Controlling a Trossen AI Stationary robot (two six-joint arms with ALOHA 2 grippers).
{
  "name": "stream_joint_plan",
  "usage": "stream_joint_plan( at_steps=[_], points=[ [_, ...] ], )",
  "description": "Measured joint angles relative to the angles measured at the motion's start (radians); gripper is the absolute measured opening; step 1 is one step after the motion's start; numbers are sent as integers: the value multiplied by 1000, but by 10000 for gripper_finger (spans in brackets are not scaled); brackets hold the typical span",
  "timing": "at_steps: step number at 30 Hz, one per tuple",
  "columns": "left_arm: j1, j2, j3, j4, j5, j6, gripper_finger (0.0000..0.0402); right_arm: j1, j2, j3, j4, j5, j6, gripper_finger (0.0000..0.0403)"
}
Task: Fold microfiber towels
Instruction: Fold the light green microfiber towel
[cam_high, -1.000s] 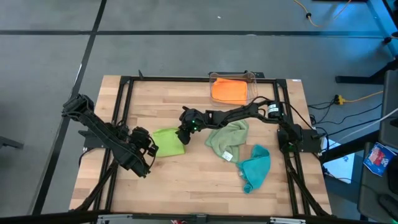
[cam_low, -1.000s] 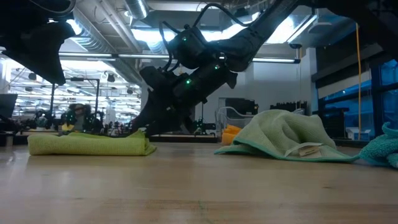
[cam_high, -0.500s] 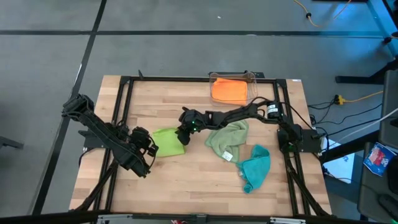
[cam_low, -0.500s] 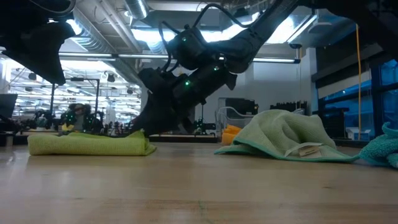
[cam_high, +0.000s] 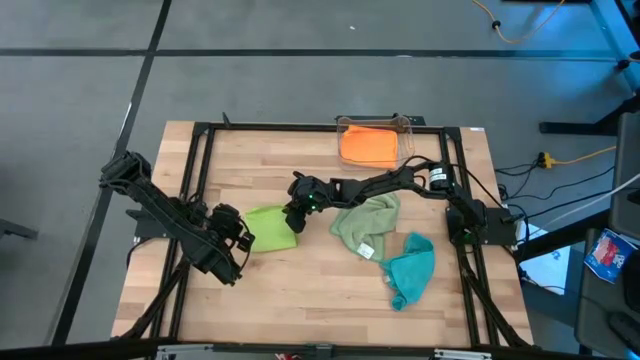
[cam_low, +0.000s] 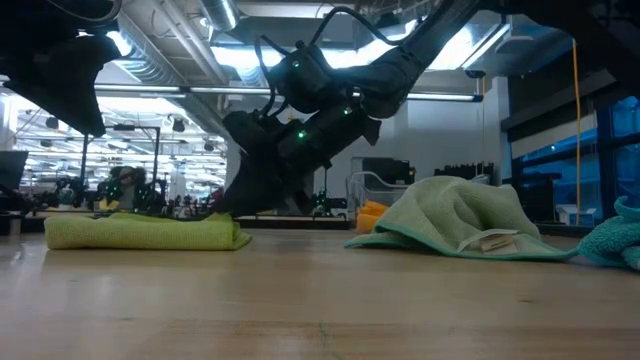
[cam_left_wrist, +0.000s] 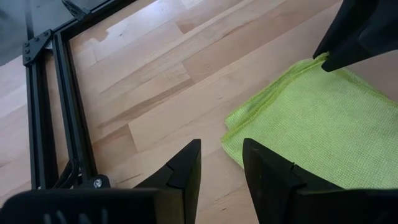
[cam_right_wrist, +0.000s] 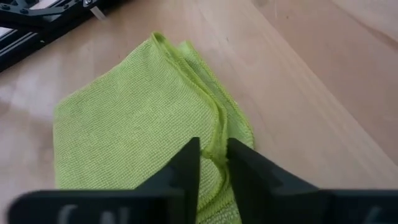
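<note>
This is a robotics lab in a large industrial hall. A light butcher-block wooden table (cam_high: 300, 290) edged with a black metal frame (cam_high: 205, 150) stands on a grey floor marked with dark lines (cam_high: 150, 55). Beyond it, exposed silver ceiling ducts (cam_low: 150, 60), strip lights and distant workbenches (cam_low: 60, 200) show, with loose yellow cables (cam_high: 575, 155).
</note>
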Motion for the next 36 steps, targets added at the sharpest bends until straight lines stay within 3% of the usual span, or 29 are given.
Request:
stream_joint_plan(
  at_steps=[4,6,23,36],
  points=[
    [0,0,0,0,0,0,111,0,0,0,0,1,0,21],
    [0,0,0,0,0,1,111,0,0,0,0,1,-3,9],
    [0,0,0,0,0,1,111,3,-42,0,-48,6,2,3],
    [0,0,0,2,0,7,111,26,-68,0,-163,149,35,1]
  ],
)
